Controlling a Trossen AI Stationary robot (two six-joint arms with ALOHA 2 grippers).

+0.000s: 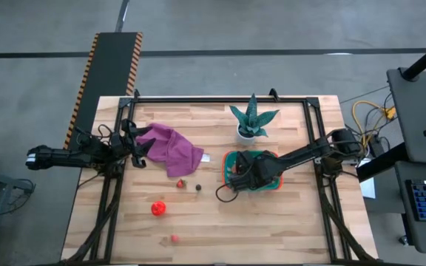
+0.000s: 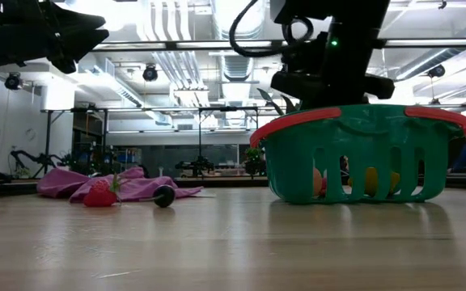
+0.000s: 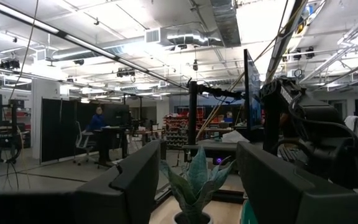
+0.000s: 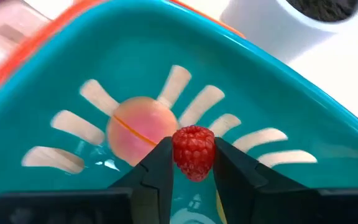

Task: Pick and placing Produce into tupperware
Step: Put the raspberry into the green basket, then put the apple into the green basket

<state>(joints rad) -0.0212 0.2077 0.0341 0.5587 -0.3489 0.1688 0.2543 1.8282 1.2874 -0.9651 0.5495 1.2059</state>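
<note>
The teal tupperware (image 1: 230,159) with an orange-red rim stands right of the table's middle. In the right wrist view a peach-coloured fruit (image 4: 138,129) lies on the tub's floor (image 4: 278,106). My right gripper (image 4: 192,157) hangs over the tub, shut on a red raspberry (image 4: 194,151). Loose produce lies on the table's left half: a strawberry (image 1: 180,183), a dark ball (image 1: 197,187), a red piece (image 1: 158,208) and a small red one (image 1: 174,239). My left gripper (image 3: 197,163) waits open at the table's left edge (image 1: 133,145). My right gripper pinches the raspberry by two opposite sides (image 4: 178,152) between its two fingertips. The fingers slant down from above into the tub's mouth. The raspberry is lifted clear, above the tub's floor and beside the peach-coloured fruit.
A purple cloth (image 1: 170,148) lies crumpled at the left, next to my left gripper. A green spiky plant in a white pot (image 1: 251,120) stands just beyond the tub's far side. Bare wood stretches along the table's near edge (image 1: 272,236).
</note>
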